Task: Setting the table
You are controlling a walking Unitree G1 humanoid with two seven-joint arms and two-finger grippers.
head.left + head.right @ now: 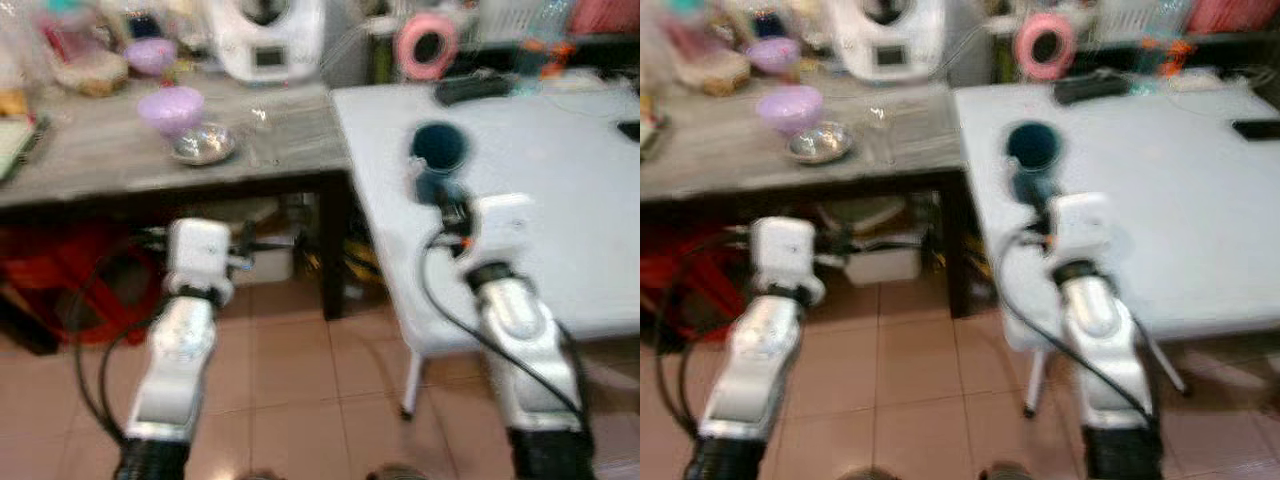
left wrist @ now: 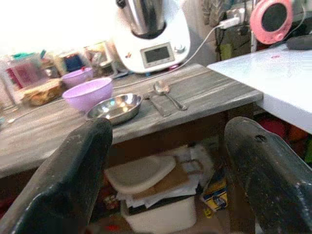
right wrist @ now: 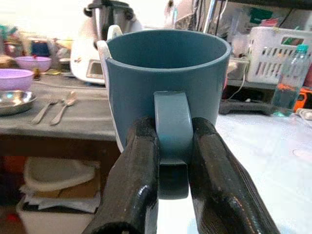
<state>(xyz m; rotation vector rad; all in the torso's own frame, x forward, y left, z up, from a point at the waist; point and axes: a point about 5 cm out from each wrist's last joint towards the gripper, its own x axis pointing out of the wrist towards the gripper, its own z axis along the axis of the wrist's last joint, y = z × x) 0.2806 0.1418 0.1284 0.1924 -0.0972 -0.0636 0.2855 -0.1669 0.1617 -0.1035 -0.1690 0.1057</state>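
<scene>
Right wrist view puts the right gripper (image 3: 173,156) clamped on the handle of a blue mug (image 3: 165,78), one black finger on each side of the handle, so the mug stays upright with its mouth up. Holding it by the handle probably keeps the fingers clear of the rim and lets the base meet the surface flat.

From the head cameras the mug hangs over the white table (image 1: 560,200), near that table's edge at about nine o'clock from its middle; the base is not touching the top. The bare white surface runs on from the mug toward three o'clock and twelve o'clock, so there is open room to set it further in. A dark flat object (image 1: 472,88) and a pink round thing (image 1: 427,45) sit at the far edge, well apart from the mug.

The left gripper (image 2: 165,170) has its fingers spread wide with nothing between them, held low in front of the wooden side table (image 2: 214,92). On that table lie a steel bowl (image 2: 114,107), a purple bowl (image 2: 88,92), and a spoon (image 2: 165,92) with other cutlery beside it. Those are likely the next items, and the table's front edge is unobstructed for a reach.
</scene>
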